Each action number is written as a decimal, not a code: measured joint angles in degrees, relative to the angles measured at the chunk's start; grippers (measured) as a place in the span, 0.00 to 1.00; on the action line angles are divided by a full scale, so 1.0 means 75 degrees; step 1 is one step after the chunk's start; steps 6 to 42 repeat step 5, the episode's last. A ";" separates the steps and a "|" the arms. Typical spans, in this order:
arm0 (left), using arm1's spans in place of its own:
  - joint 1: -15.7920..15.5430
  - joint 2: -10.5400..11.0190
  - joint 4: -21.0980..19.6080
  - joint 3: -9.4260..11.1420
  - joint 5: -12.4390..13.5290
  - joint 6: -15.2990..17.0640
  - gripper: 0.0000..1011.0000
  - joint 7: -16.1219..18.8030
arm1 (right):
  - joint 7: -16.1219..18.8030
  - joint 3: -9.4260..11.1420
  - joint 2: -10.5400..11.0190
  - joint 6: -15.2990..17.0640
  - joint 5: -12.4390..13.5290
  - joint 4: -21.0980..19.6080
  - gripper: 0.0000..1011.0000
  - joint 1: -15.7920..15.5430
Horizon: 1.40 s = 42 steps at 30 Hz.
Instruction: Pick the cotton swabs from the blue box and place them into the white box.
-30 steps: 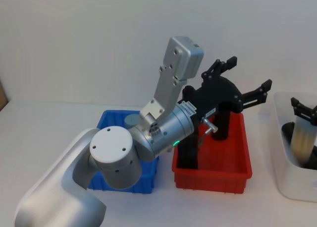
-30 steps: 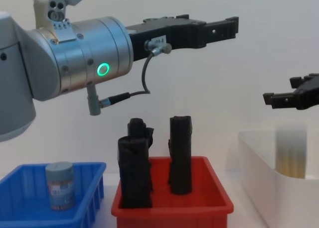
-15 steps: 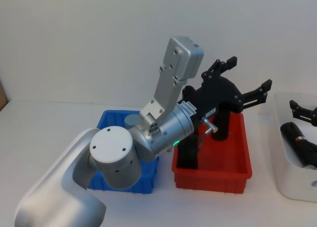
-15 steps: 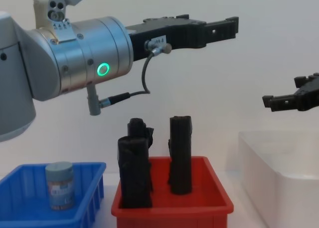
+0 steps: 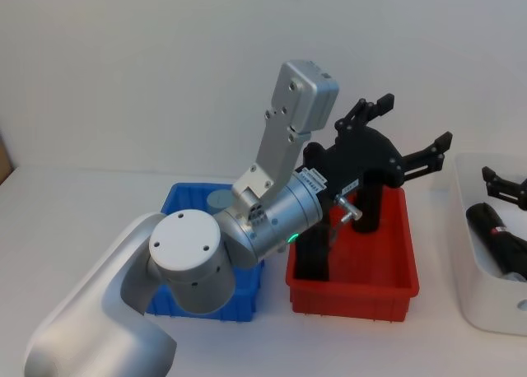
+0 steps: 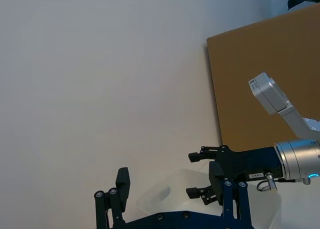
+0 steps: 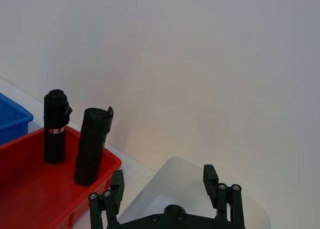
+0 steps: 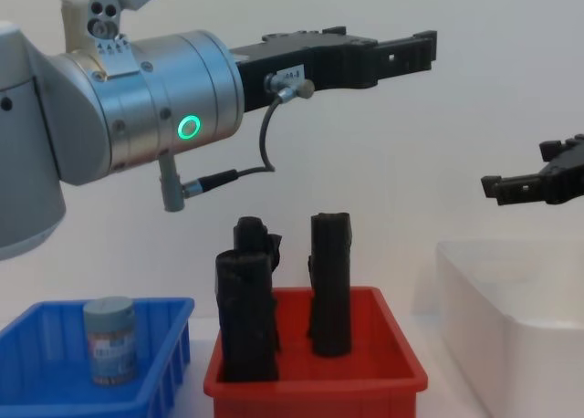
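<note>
Right gripper (image 8: 534, 176): fingers spread, empty, above the white box (image 8: 511, 313), the pose of a finished drop; the blurred tub seen beneath it 1 second ago is gone. Left gripper (image 5: 395, 134): spread, empty, raised over the red bin (image 5: 354, 266), unchanged. 1 cotton swab tub (image 8: 109, 339) stands in the blue box (image 8: 55, 386).

The scene is looked down on from the head camera, above and behind the blue box (image 5: 177, 202), the red bin (image 5: 395, 266) and the white box (image 5: 469, 253). The same three bins are seen from the side, low and close, by the chest camera across the tabletop (image 8: 429, 327). The left wrist camera is aimed past its own hand (image 6: 170, 199) at the white box and the wall. The red bin and white box are shared by the right wrist view.
</note>
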 joint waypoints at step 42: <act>0.0000 0.0000 0.0000 0.0000 0.0000 0.0000 0.99 0.0000 | -0.0003 0.0000 0.0000 0.0000 0.0000 0.0000 0.99 -0.0002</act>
